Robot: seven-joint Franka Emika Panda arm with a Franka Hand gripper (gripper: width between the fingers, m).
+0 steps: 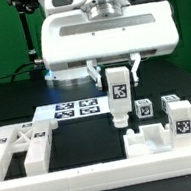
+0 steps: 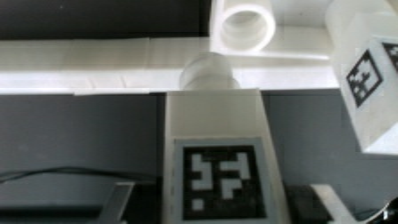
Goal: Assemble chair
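Note:
My gripper (image 1: 116,74) hangs over the middle of the table and is shut on a long white post (image 1: 119,94) with a square tag. The post hangs upright, its lower end well above the table. In the wrist view the post (image 2: 217,150) runs away from my gripper (image 2: 222,208) and ends in a round peg; one finger (image 2: 130,200) shows on each side. Loose chair parts lie around: notched pieces (image 1: 21,147) at the exterior view's left, a notched piece (image 1: 156,135) and small tagged cubes (image 1: 143,106) at its right.
The marker board (image 1: 76,109) lies behind the post. The long white L-shaped border rail (image 1: 106,169) runs along the front. In the wrist view a tagged block (image 2: 365,80) and a white part with a round hole (image 2: 249,25) lie beyond the post's end.

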